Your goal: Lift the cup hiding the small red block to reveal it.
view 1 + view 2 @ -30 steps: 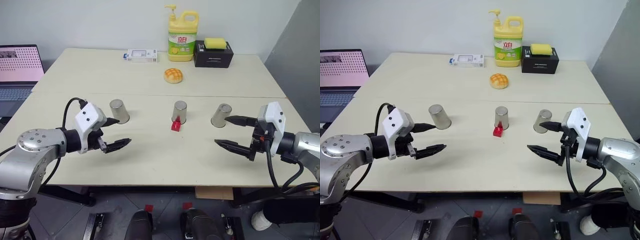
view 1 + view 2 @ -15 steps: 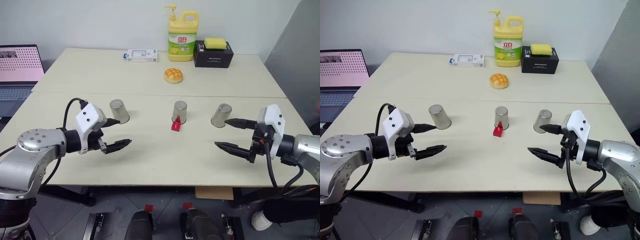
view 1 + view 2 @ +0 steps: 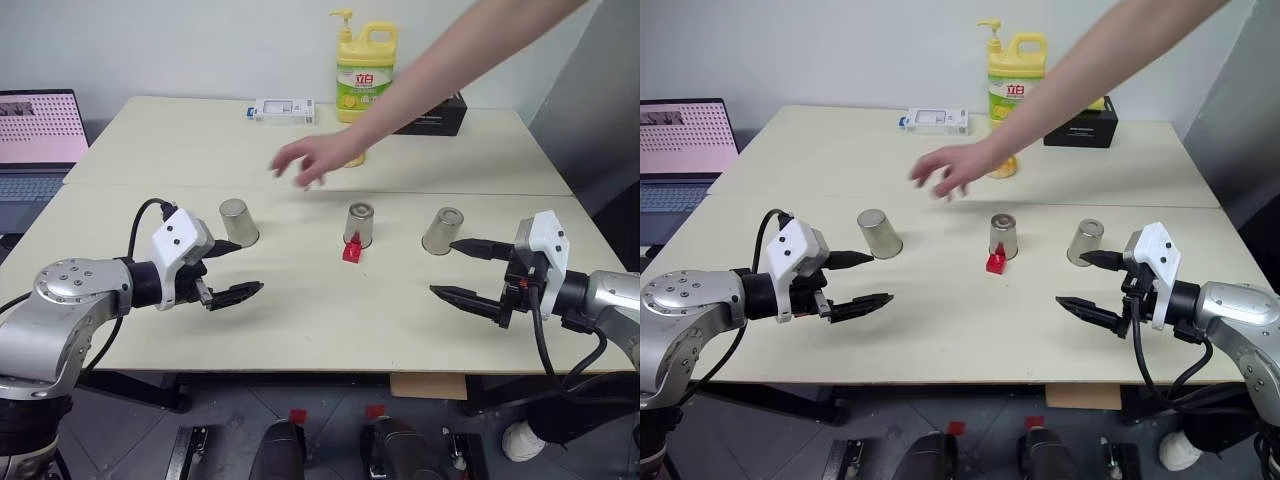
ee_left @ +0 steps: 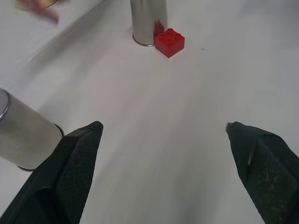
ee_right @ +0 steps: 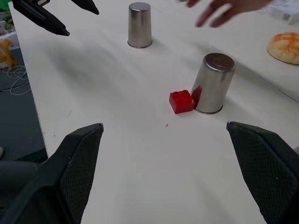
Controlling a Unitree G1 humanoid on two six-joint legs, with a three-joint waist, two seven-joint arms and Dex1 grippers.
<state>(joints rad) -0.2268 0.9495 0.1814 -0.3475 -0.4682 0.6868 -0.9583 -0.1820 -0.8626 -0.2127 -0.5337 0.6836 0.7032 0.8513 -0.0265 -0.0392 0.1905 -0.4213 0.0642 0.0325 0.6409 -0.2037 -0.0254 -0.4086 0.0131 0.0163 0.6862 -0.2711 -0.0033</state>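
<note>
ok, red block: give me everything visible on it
The red block is a small bright red plastic-looking brick with round studs on top, lying flat on the table, uncovered. It sits right against the foot of the middle cup, on the robot's side of it; contact looks likely. Both grippers are well clear of it, and so is the person's hand.

My head pair looks forward and down over the table (image 3: 300,320), near-identical views, each wrist cam sits low and close over the tabletop, all share the middle cup (image 4: 148,21) and red block (image 5: 181,101).
</note>
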